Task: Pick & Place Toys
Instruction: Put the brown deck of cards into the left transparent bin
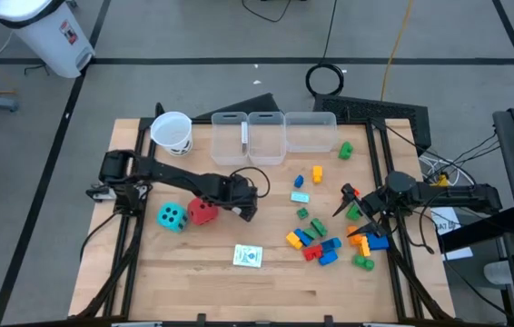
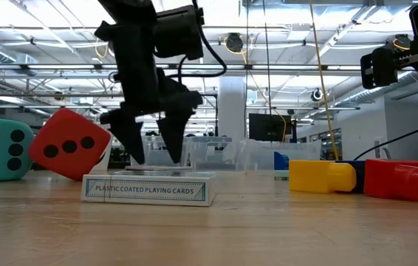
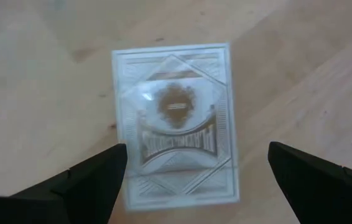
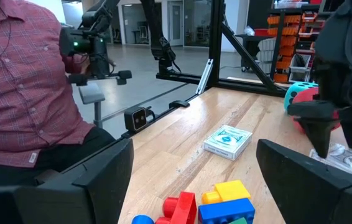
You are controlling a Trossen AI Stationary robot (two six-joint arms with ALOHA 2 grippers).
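Ok so I'm at the grab step on card pack number 1. My left pincer [image 3: 198,149] hangs right over the clear-wrapped card pack [image 3: 173,118], fingers wide apart with 1 on each side, not touching it. The pack lies flat on the desk [image 1: 193,282] just beside the red die [image 1: 202,213]. Next move as I see it: drop straight down, keep it centred, squeeze the edges, lift. My right pincer [image 1: 346,202] waits over the bricks [image 1: 316,245], also apart and empty.
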